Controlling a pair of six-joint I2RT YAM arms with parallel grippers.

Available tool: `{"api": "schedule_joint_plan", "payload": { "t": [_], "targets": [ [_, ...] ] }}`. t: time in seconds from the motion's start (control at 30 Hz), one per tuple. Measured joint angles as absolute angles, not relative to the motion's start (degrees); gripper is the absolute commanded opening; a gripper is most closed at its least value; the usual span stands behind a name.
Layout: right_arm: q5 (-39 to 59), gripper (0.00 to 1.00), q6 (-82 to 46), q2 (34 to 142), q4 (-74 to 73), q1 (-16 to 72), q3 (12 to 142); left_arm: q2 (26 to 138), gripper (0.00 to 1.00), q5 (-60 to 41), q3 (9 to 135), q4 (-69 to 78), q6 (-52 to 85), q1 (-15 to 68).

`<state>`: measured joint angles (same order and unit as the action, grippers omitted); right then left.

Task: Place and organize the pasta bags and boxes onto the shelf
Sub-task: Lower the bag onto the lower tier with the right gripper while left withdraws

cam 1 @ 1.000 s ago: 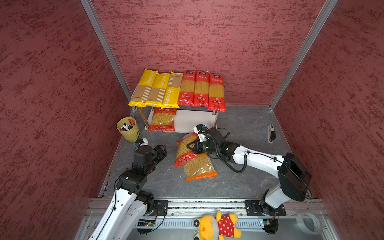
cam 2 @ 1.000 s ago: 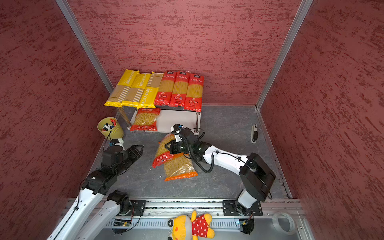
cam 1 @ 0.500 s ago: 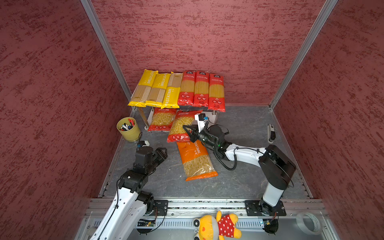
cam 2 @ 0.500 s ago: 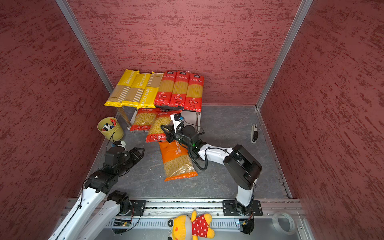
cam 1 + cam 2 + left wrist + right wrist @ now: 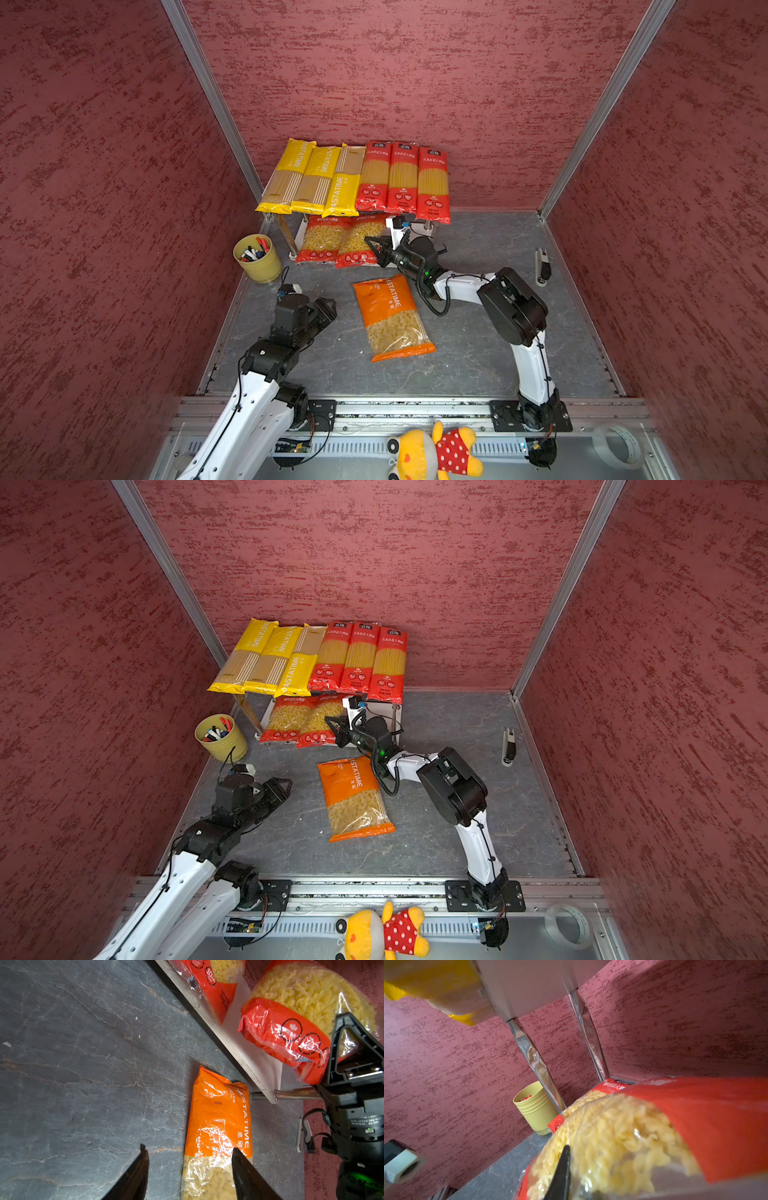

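Note:
The white shelf carries three yellow spaghetti packs and three red spaghetti packs on top. One red short-pasta bag lies on its lower board. My right gripper is shut on a second red short-pasta bag, over the lower board beside the first, with its front end past the edge. An orange macaroni bag lies flat on the floor. My left gripper stands open and empty, low over the floor left of that bag.
A yellow pen cup stands left of the shelf. A small black-and-white device lies by the right wall. A plush toy and a tape roll sit on the front rail. Red walls close three sides.
My right gripper has carried the red short-pasta bag from on top of the orange bag back to the shelf's lower tier. The left arm has barely moved.

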<state>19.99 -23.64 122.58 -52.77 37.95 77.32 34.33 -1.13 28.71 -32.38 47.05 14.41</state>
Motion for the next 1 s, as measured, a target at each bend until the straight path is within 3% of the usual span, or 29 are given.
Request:
{"api": "schedule_joint_plan", "payload": {
  "t": [0.23, 0.67, 1.0],
  "targets": [
    [23.1, 0.01, -27.1, 128.0, -50.6, 35.6, 83.5, 34.6, 0.63, -1.2, 28.7, -31.8, 47.1, 14.4],
    [14.1, 0.30, -33.7, 127.1, -40.8, 34.9, 78.1, 36.2, 0.64, -1.2, 28.5, -30.4, 47.1, 15.1],
    [8.3, 0.48, -38.7, 122.5, -27.1, 35.0, 77.2, 42.0, 0.83, -11.3, 19.1, -8.9, 52.4, 9.9]
  ]
}}
